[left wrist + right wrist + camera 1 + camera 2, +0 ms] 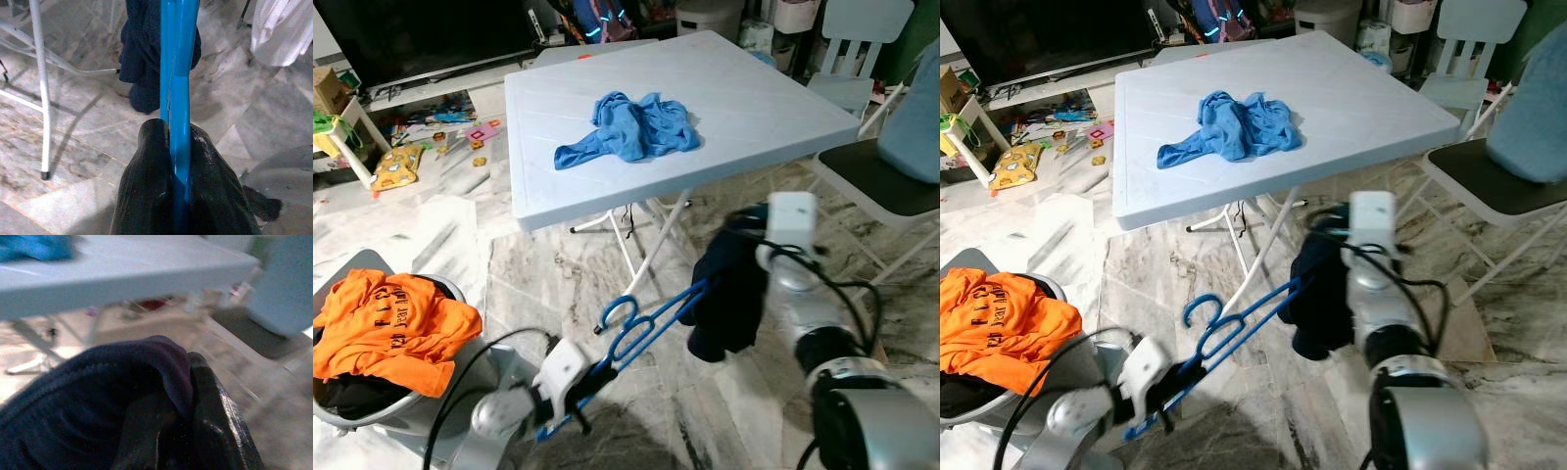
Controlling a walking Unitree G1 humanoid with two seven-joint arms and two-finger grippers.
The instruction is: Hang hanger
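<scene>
Left eye view shows us a marble floor (pixel 548 264) in front of a pale blue folding bench (pixel 744 108), with our two silver arms reaching forward below it. Our left hand (pixel 180 161) pinches one end of a blue hanger (pixel 641 323); in the left wrist view its two black fingers (pixel 146 186) press on the hanger's bar from both sides. The hanger slants up from that hand toward the right, its hook curling near the bench's legs. On its far end hangs a dark navy garment (pixel 729 289), drooping above the floor, just below the bench's front edge.

Our right hand (pixel 171 396) is at the top of that navy garment. In the right wrist view we see its black fingers (pixel 215 416) closed on a fold of the dark cloth.

On the bench lies a crumpled blue cloth (pixel 631 127). To our left, an orange T-shirt (pixel 391 328) drapes over a grey basket (pixel 362 416). A folding chair (pixel 876 181) stands to the right of the bench.
</scene>
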